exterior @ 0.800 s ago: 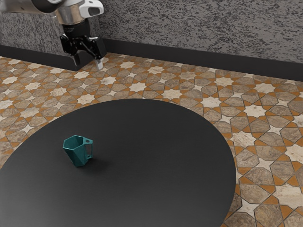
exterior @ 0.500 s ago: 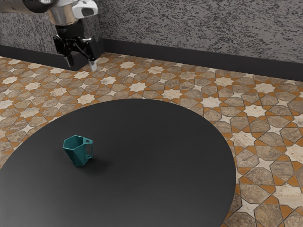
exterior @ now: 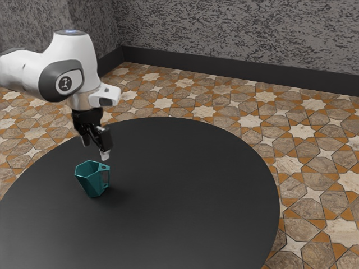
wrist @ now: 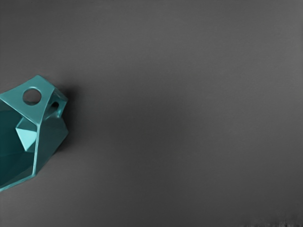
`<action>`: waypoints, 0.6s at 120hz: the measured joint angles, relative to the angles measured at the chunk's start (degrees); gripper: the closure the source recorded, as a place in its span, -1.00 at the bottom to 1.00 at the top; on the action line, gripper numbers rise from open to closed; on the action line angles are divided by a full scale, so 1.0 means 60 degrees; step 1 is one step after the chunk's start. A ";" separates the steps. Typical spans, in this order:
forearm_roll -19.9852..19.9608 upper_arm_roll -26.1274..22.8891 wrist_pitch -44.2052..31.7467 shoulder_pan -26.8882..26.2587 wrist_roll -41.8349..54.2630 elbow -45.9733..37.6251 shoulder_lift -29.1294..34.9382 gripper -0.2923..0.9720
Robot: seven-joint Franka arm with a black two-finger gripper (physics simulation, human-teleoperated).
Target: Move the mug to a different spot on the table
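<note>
A: Entry. Where is the mug?

B: The teal faceted mug (exterior: 92, 178) stands upright on the round black table (exterior: 190, 190), on the part of the top toward the exterior view's left and in from the rim. Its handle (exterior: 105, 175) faces the exterior view's right. The base is on the surface, so it is not lifted.

A: State of the gripper?

B: The gripper (exterior: 96, 150) hangs just above the mug with its fingers pointing down and apart. Nothing is between them, and no contact with the mug can be seen. The lower fingertip sits close over the handle side of the rim.

A: Does the wrist view agree?

B: It does. The mug (wrist: 28, 137) is seen from above, off to one side, with the holed handle (wrist: 33, 97) nearest the middle and bare table (wrist: 189, 118) beside it. Judgement: the hand is not centred over the mug.

A: Progress?

B: Early. Only the approach looks done. Left to do: align on the rim or handle, descend, close, lift, carry, set down, release. The tabletop toward the exterior view's right offers room for placement.

A: Risk?

B: The mug has slanted facets and a narrow base. An off-centre pinch could tip it.
</note>
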State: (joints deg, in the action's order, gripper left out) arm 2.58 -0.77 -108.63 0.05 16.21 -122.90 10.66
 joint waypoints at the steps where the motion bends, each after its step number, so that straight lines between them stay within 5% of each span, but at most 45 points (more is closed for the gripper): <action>1: 0.0003 -0.0003 -0.0050 0.0013 0.0125 -0.0031 -0.0001 -0.54; 38: 0.0327 -0.0018 -0.1712 0.0401 0.3971 -0.0957 -0.0445 -0.54; 72: 0.0474 -0.0068 -0.2684 0.0779 0.5879 -0.0596 -0.1728 -0.54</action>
State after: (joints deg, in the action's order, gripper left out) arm 5.42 -1.18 -124.73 4.72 51.48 -126.47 0.30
